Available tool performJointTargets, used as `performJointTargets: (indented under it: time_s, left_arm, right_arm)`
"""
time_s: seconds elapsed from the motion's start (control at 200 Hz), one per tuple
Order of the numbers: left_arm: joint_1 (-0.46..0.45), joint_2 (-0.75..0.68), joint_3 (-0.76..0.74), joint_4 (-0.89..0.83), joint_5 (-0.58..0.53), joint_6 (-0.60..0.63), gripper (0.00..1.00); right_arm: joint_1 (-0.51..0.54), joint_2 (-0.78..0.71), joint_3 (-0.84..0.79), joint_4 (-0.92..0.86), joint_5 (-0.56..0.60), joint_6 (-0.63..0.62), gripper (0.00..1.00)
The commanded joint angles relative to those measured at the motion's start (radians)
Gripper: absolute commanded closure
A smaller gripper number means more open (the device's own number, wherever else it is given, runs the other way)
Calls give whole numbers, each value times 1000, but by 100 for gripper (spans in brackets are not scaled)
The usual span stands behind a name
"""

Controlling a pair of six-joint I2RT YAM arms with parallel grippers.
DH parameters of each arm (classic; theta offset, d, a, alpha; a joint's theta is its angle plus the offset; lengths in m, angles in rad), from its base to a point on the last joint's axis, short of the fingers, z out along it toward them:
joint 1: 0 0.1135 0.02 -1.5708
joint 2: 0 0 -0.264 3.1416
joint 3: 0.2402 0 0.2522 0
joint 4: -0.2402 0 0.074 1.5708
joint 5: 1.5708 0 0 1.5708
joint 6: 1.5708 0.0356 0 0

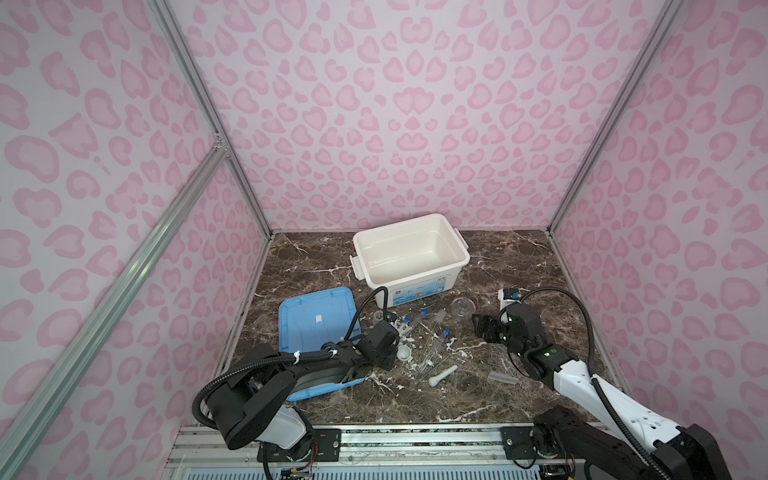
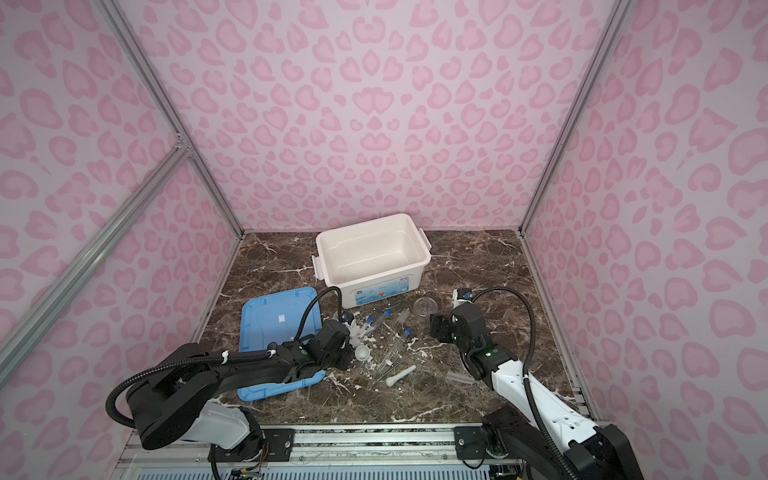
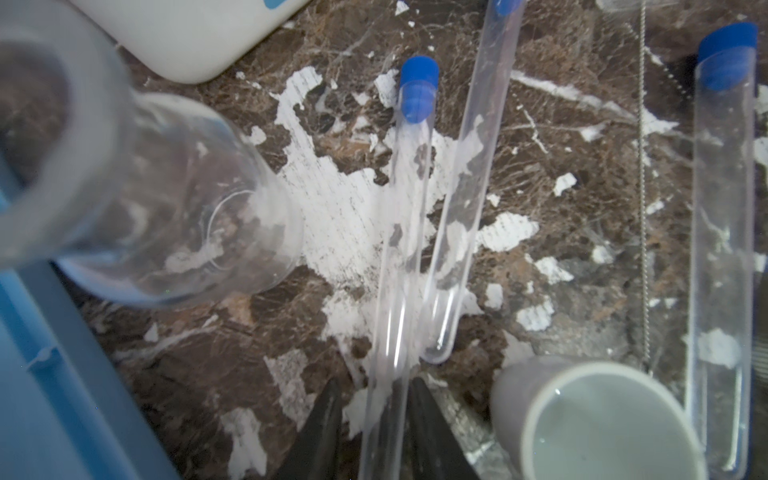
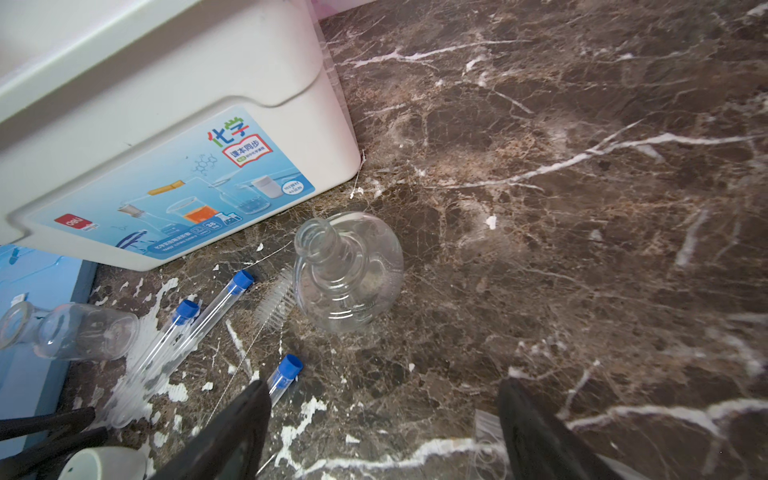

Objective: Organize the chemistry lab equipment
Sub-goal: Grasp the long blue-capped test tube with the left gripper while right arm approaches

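We judge the tidying barely begun. The white bin [image 1: 415, 286], at twelve o'clock on the marble table [image 1: 519, 266], stands open and holds nothing. Its blue lid [image 1: 311, 328] lies flat at nine o'clock. Every piece of the set is loose on the marble, so all the sorting is left to do.

We take the scatter of blue-capped test tubes [image 1: 435, 350] as the centre of the dial in a top view. The round-bellied flask [image 1: 462, 308] stands upright at two o'clock. A small jar [image 4: 79, 330] stands upright at ten, just beside the lid's edge. The mortar bowl [image 1: 404, 354] sits mouth up at seven, and the pestle [image 1: 444, 375] lies at five, apart from the bowl. A clear plastic piece [image 1: 500, 377], perhaps the tube rack, lies at four. A thin brush [image 4: 276, 303] lies just beside the flask. Flask, jar, bowl and tubes all look empty to us, and no tube stands in a rack.

The left gripper [image 3: 375, 380] has its jaws close on either side of one tube [image 3: 395, 249] lying on the table; we cannot tell whether they already pinch it. We take this pick-up as the step in hand. The right gripper [image 4: 382, 384] hangs at three o'clock with jaws spread wide and nothing between them.
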Motion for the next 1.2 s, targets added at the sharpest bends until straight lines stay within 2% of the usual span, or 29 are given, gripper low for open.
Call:
performJointTargets:
  time_s: [0.0,0.085,0.515,0.625,0.765,1.195]
  left_arm:
    - [0,8,-5,13,17,-3,71]
    - [0,15,-3,9,23,-9,73]
    - [-2,21,-34,34,52,-30,76]
    - [-5,29,-34,28,50,-29,68]
    - [-8,41,-34,23,43,-34,68]
    - [-13,47,-48,16,40,-51,78]
  right_arm:
    - [1,-5,-10,7,11,0,13]
    - [1,-8,-13,6,10,-2,13]
    - [1,-29,-27,6,9,4,13]
    - [1,-34,-28,4,11,6,13]
    - [1,-45,-36,4,14,9,13]
    - [1,-92,-71,25,37,17,12]
